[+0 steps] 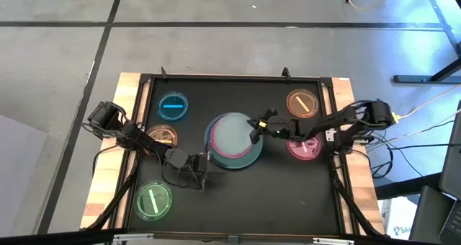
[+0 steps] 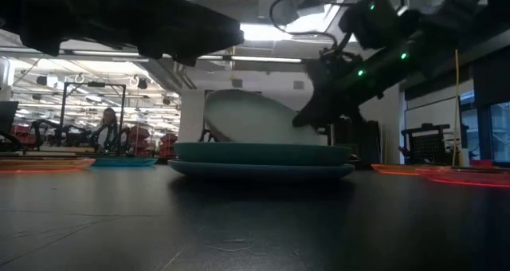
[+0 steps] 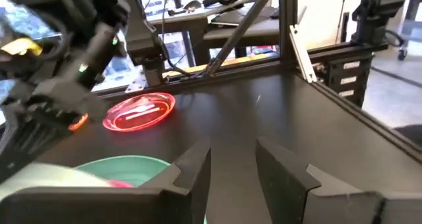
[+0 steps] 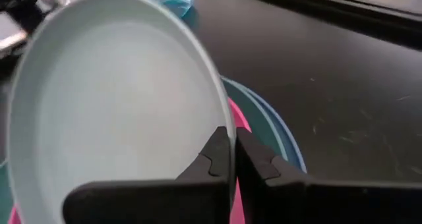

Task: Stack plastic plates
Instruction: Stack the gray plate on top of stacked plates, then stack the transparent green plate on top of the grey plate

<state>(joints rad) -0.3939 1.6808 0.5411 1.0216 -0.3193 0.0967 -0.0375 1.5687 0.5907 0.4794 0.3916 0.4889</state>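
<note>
A stack stands mid-table: the large grey-blue plate (image 2: pixel 263 171) at the bottom, the teal plate (image 2: pixel 263 152) on it, and a pink plate (image 4: pixel 235 116) inside that. Over it the pale-mint plate (image 1: pixel 232 135) is tilted, and my right gripper (image 4: pixel 232 159) is shut on it. My left gripper (image 1: pixel 204 171) is open and holds nothing. It hovers just off the stack's near-left side, with the teal plate's rim (image 3: pixel 125 165) beside its fingers. My right gripper pinches the pale-mint plate's rim (image 4: pixel 224 122) on its right side between both fingers, coming from the table's right. The plate (image 2: pixel 251 115) is tilted above the stack. Its lower part is hidden behind the teal rim, so I cannot tell whether it rests there.
Small translucent plates lie around the stack: blue (image 1: pixel 173 106) far left, amber (image 1: pixel 160 135) left, green (image 1: pixel 153 199) near left, orange (image 1: pixel 302 103) far right, and magenta (image 1: pixel 304 147) right, under my right arm. A raised frame (image 1: pixel 238 78) borders the black table.
</note>
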